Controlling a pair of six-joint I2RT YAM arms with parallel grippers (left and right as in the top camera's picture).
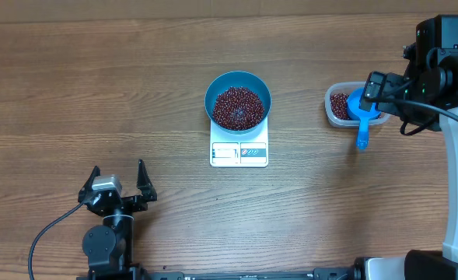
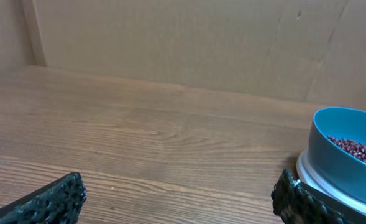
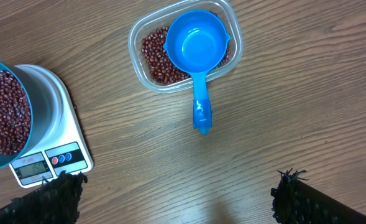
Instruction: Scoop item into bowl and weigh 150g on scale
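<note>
The left gripper (image 1: 119,167), fingers apart, hangs well apart from everything. Centre, the deep round bright blue bowl (image 1: 222,81) of small dark red-brown beans (image 1: 238,107) sits on the flat white square scale (image 1: 239,152); a nudge could spoil its reading, too small to read. Rightward, the small blue handled scoop (image 3: 197,43) rests on the clear rounded-rectangular plastic tub (image 3: 135,38), handle overhanging; the spread-fingered right gripper (image 3: 176,208) above could tip it, scattering beans.

Bowl (image 1: 238,99) flanked by bare table (image 1: 96,93)
</note>
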